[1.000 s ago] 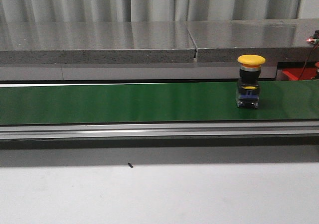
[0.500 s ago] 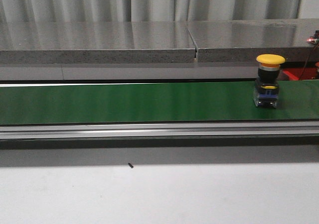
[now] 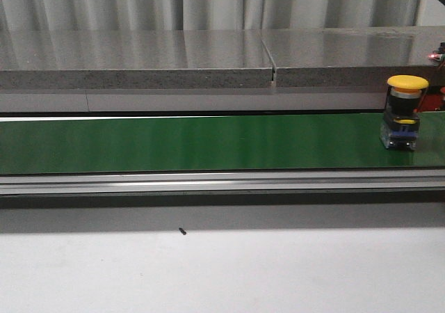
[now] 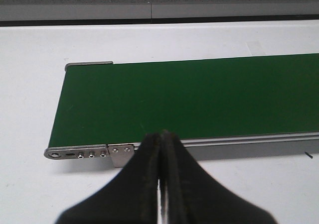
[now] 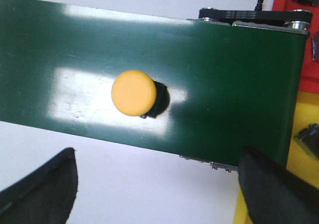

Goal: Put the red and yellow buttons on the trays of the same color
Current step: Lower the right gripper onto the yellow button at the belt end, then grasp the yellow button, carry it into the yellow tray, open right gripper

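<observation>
**One yellow button on the green belt**

On the conveyor belt [image 3: 208, 142], at its 3 o'clock end in the front view, stands one yellow button [image 3: 404, 111]: domed matte cap, black collar, blue-and-clear block body. The belt is smooth, glossy green, framed in aluminium rail, on a white table [image 3: 222, 271]. Grey curtains hang behind. The left gripper [image 4: 160, 149] is pressed closed; the right gripper [image 5: 157, 184] is spread wide, touching nothing.

Yellow-capped button [image 3: 401, 121], black and blue body, on a plain green belt [image 3: 195, 142]; beyond, perhaps speckled grey.
</observation>
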`<state>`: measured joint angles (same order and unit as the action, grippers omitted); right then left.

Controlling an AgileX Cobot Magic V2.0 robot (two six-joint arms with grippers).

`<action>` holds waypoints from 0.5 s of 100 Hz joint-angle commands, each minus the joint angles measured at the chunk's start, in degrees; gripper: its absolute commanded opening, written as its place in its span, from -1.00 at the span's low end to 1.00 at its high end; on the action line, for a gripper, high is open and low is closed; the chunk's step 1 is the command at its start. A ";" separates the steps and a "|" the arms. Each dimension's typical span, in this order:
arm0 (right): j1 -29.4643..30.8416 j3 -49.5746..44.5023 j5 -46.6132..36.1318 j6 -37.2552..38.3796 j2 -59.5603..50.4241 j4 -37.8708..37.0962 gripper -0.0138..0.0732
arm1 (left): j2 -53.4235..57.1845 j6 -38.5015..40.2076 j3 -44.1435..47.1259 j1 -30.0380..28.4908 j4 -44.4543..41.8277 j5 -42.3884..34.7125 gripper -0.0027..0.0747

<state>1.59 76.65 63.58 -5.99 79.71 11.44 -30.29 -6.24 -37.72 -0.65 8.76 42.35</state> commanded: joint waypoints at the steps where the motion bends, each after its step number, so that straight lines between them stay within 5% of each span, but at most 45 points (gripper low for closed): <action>1: -0.09 1.32 -2.36 2.41 -2.00 0.93 0.80 | -0.09 0.48 -1.52 0.46 0.82 -4.09 -0.98; 50: -0.09 1.32 -3.25 7.27 7.49 -2.63 0.80 | -0.09 0.48 -1.52 0.46 0.82 -4.09 -0.98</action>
<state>1.59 76.65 63.04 1.09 87.66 9.01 -30.29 -6.24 -37.67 -0.65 8.76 42.35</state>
